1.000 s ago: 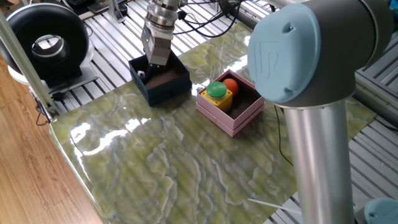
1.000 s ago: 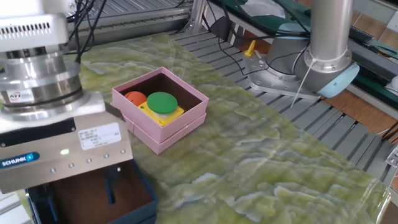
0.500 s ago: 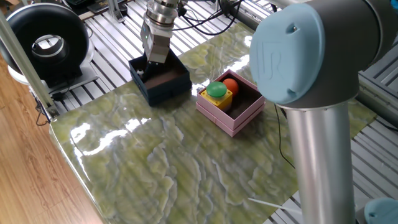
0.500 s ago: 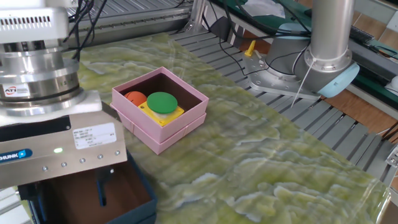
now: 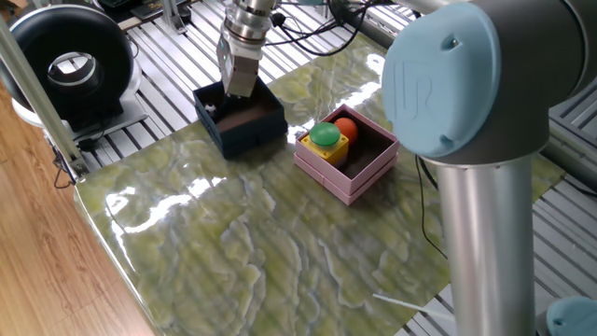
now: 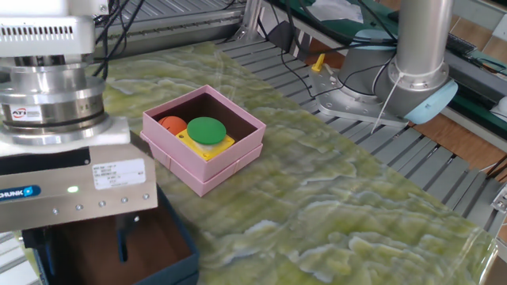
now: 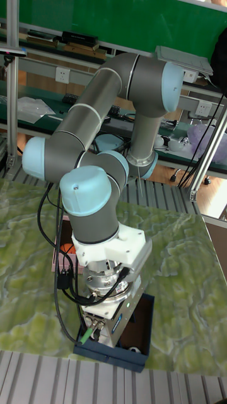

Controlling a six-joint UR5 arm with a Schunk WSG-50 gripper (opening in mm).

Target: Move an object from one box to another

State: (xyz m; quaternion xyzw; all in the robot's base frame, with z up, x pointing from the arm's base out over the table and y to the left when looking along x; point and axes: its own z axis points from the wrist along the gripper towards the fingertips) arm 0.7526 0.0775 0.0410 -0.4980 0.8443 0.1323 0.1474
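Note:
The dark navy box (image 5: 244, 131) stands at the back left of the mat, its brown floor (image 6: 154, 252) showing. My gripper (image 5: 235, 91) reaches down into its rear left part. One dark finger (image 6: 122, 242) shows above the floor; the other is hidden behind the gripper body, and the gap between them cannot be seen. A small pale object (image 7: 133, 348) lies in the navy box beside the gripper. The pink box (image 5: 350, 163) sits just to the right and holds a yellow block with a green cap (image 5: 325, 137) and an orange ball (image 5: 346, 127).
A black round fan (image 5: 67, 65) stands off the mat at the far left. The arm's column stands at the near right, and cables (image 6: 396, 91) sit beyond the mat's far side. The green marbled mat (image 5: 261, 243) stretches toward the near edge.
The gripper has shifted toward the navy box's back corner. Both boxes and the things in the pink box have stayed put.

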